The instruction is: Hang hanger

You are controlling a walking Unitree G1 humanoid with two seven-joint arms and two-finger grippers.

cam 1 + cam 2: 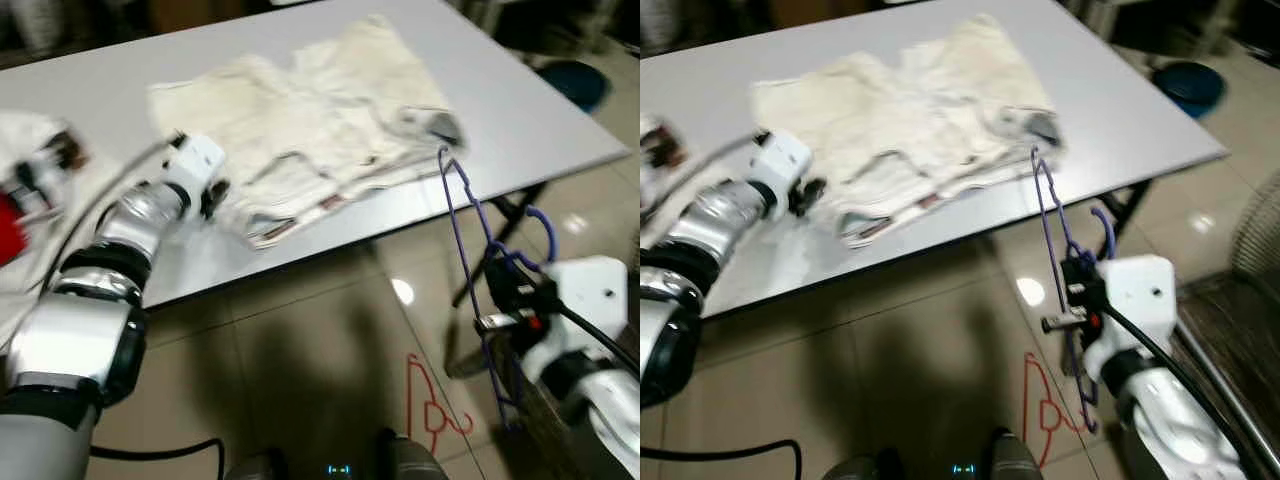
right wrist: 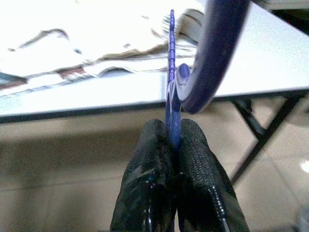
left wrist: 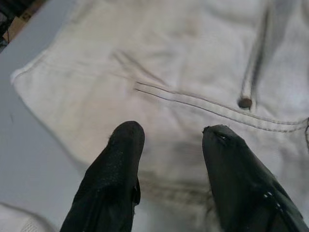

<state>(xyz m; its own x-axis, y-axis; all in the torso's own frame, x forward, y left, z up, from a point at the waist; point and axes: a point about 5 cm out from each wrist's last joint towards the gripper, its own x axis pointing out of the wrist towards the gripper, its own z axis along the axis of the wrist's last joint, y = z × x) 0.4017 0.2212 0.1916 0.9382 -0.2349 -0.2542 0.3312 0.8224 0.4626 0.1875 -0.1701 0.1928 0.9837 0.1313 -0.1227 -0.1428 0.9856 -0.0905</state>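
A blue wire hanger (image 1: 463, 215) hangs upright off the table's near right corner, held by my right gripper (image 2: 174, 133), which is shut on its thin bar. Its hook (image 2: 212, 53) curves close in front of the wrist camera. A cream garment (image 1: 310, 120) lies spread and rumpled on the grey table (image 1: 520, 110). My left gripper (image 3: 171, 135) hovers open just over the garment's near left edge, a seam and a small button (image 3: 245, 102) showing beyond its fingertips.
A red hanger (image 1: 425, 400) lies on the tiled floor near my feet. White and red items (image 1: 25, 190) sit at the table's left end. A folding table leg (image 1: 500, 225) stands behind the blue hanger. A dark blue round object (image 1: 572, 82) rests on the floor far right.
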